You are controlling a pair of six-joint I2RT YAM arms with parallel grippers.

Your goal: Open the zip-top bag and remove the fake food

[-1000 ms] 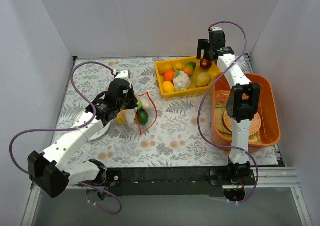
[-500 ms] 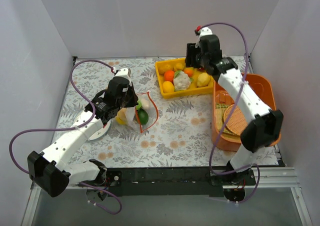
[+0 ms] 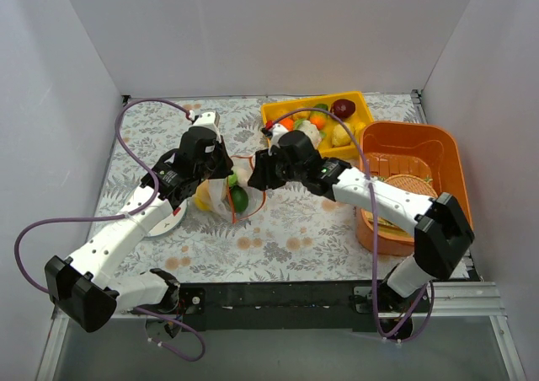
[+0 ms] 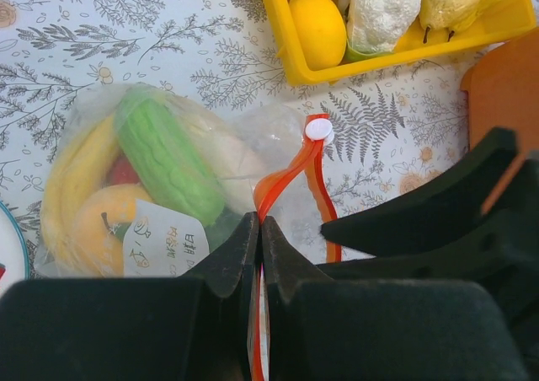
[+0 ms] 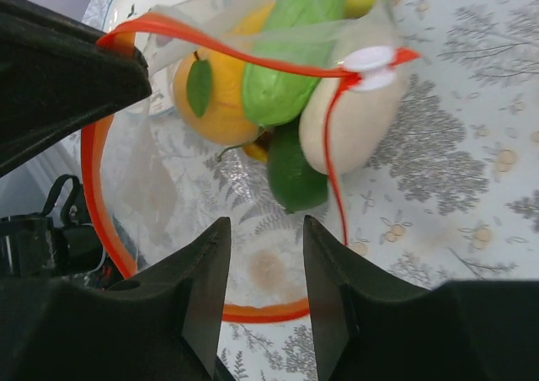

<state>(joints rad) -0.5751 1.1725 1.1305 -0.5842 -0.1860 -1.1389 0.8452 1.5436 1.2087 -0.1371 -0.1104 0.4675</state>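
The zip-top bag (image 3: 229,194) lies mid-table with its mouth facing right. My left gripper (image 4: 259,229) is shut on the bag's red-orange zip strip (image 4: 282,179) and holds the rim up. The mouth gapes as a red loop with a white slider (image 5: 370,61). Fake food fills the bag: a bumpy green piece (image 4: 168,162), a yellow banana (image 4: 72,179), an orange fruit (image 5: 210,94), a white oblong piece (image 5: 349,128) and a green lime (image 5: 295,174). My right gripper (image 5: 265,229) hovers at the mouth, part open, with the bag's red rim showing between its fingers (image 4: 421,221).
A yellow tray (image 3: 266,115) of toy fruit stands behind the bag, with a dark red fruit (image 3: 343,108) in it. An orange tub (image 3: 452,166) holding a woven mat sits at the right. A white plate (image 3: 168,221) lies under the left arm.
My right arm swung from above the yellow tray down and left to the bag's mouth, its jaws narrowing. The dark red fruit stays in the tray. The left gripper kept its hold.
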